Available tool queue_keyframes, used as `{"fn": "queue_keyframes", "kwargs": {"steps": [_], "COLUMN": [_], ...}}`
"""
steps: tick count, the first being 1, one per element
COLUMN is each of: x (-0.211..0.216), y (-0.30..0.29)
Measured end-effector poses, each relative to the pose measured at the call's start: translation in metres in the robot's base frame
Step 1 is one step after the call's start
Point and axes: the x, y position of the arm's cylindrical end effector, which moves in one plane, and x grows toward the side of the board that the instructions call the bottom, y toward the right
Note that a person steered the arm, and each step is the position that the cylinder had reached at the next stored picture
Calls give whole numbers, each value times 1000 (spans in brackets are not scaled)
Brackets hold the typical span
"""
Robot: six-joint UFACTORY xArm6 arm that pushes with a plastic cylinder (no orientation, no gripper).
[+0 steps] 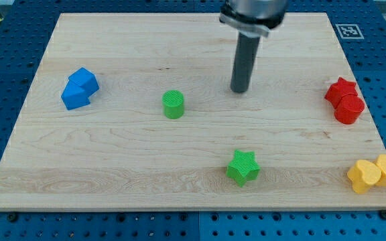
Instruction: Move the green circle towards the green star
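Sitting left of my tip [240,90], green circle [173,104], apart, no claw in view

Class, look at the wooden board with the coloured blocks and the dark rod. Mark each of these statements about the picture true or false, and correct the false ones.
1. The green circle is touching the green star. False: they lie apart, the star nearer the view's bottom and right.
2. My tip is to the view's right of the green circle, not touching it. True.
3. The blue blocks sit at the view's right. False: they sit at the view's left.
4. Two red blocks sit together near the board's right edge. True.
5. The yellow blocks are at the view's bottom right. True.
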Motion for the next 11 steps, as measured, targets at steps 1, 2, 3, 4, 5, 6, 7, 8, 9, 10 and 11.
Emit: {"fn": "queue_keyframes", "kwargs": {"steps": [1, 2, 3, 4, 5, 6, 7, 8, 9, 10, 11], "x": [-18, 4, 50, 119, 114, 77, 43, 33, 58, 104, 142], "y": [-40, -80, -89, -89, -89, -92, -101, -134, -157, -135, -101]}}
